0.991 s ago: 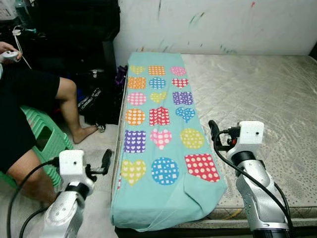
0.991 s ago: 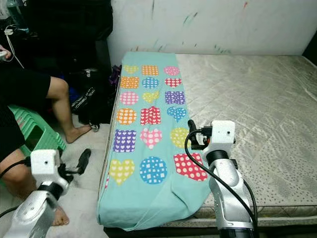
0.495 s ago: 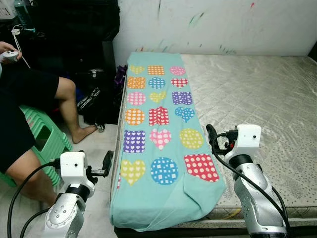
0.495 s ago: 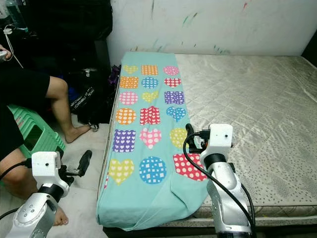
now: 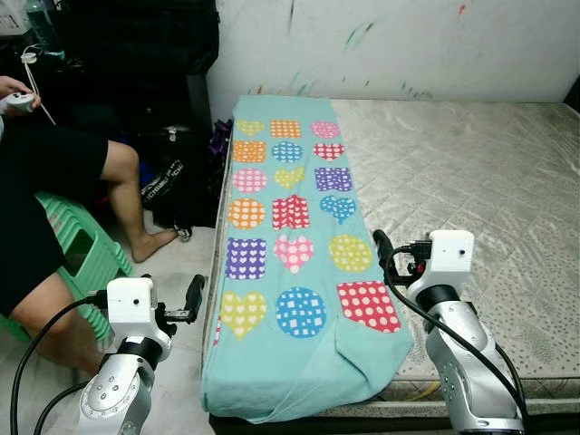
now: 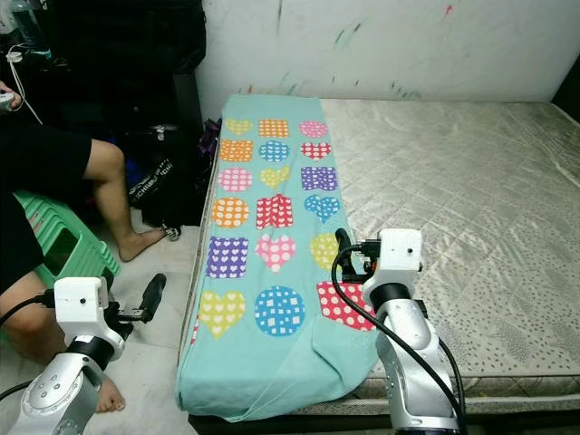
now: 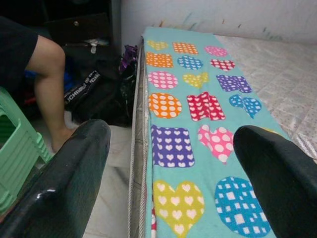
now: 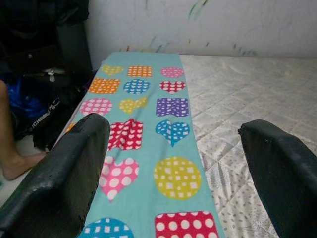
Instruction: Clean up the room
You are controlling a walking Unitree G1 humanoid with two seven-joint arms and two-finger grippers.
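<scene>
A teal blanket [image 5: 294, 236] printed with coloured hearts, circles and squares lies folded in a long strip along the left side of a bare quilted mattress [image 5: 471, 172]. Its near end hangs over the mattress's front edge. My right gripper [image 5: 381, 246] hovers at the blanket's right edge near the red dotted square, open with nothing between its fingers [image 8: 64, 168]. My left gripper [image 5: 194, 294] is off the bed, over the floor beside the blanket's near left corner. It is open too, and its wrist view looks along the blanket [image 7: 198, 104].
A person [image 5: 54, 172] sits on a green plastic stool [image 5: 86, 254] at the left, bare foot on the floor, holding a white controller. A black bag [image 5: 177, 186] lies between them and the bed. Dark furniture stands behind, and a paint-marked wall backs the mattress.
My right arm has drifted slightly left and lower, toward the blanket's right edge. The left arm has barely shifted. The blanket lies as before.
</scene>
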